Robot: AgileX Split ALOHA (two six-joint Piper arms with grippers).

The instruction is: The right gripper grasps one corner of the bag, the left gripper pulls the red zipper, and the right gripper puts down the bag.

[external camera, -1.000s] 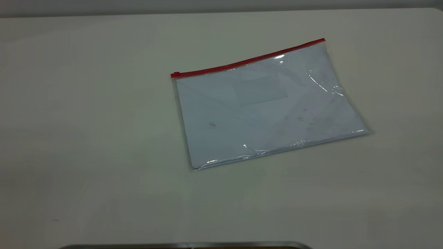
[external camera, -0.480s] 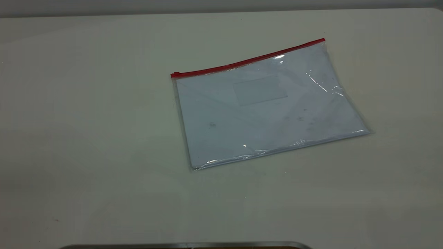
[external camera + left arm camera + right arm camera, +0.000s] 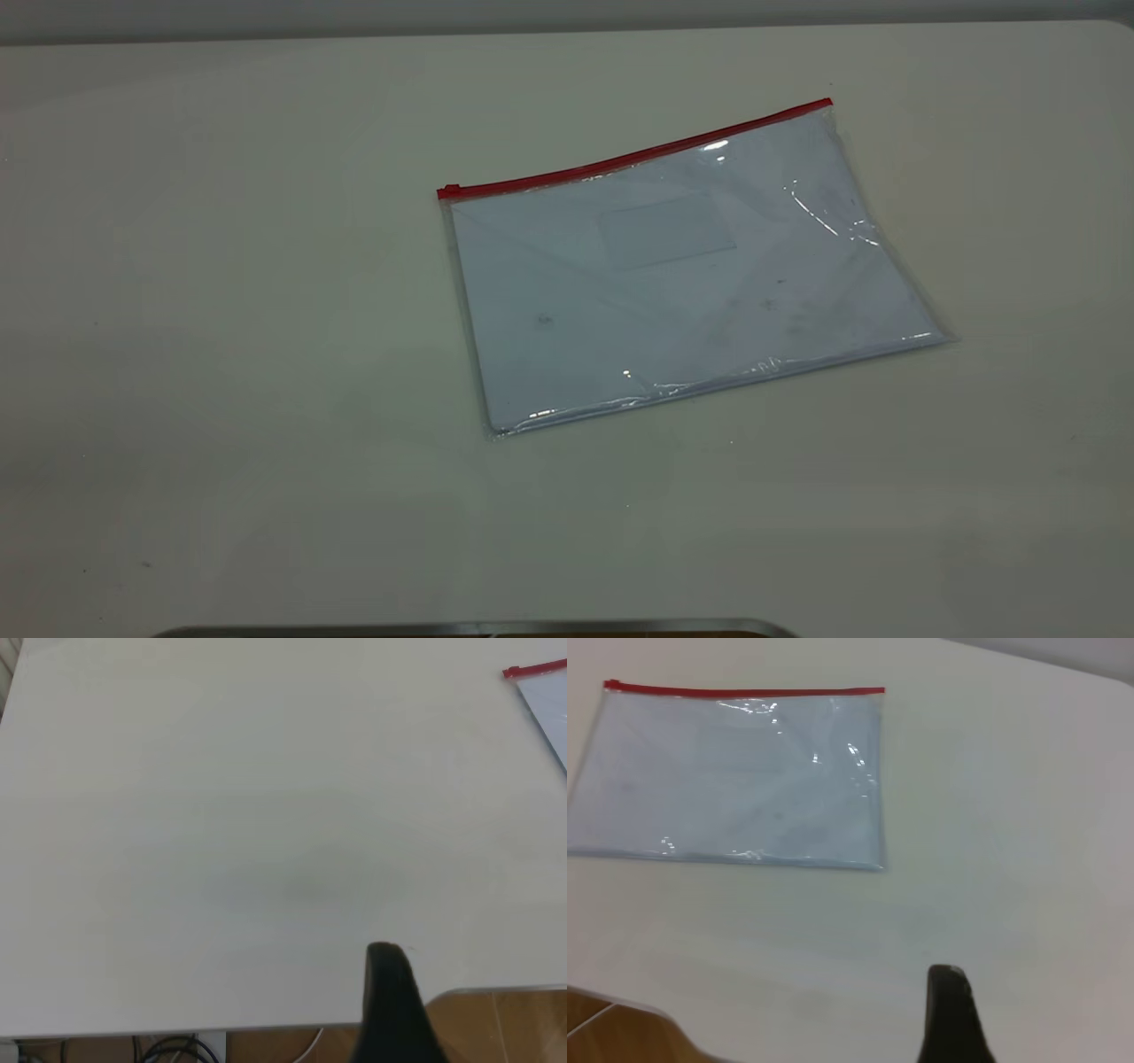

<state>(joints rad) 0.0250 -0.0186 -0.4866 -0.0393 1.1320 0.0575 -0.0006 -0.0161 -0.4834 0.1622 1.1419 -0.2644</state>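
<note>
Both end effectors off the bag

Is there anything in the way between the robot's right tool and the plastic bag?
Nothing visible is. In the right wrist view, the right tool sits back near the table edge, and only bare table lies between it and the bag. The exterior view shows the bag lying flat and alone, red zipper on its far edge.

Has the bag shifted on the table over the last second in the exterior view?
No. The bag lies flat in the same spot, its red zipper equally far from the table's far edge.
</note>
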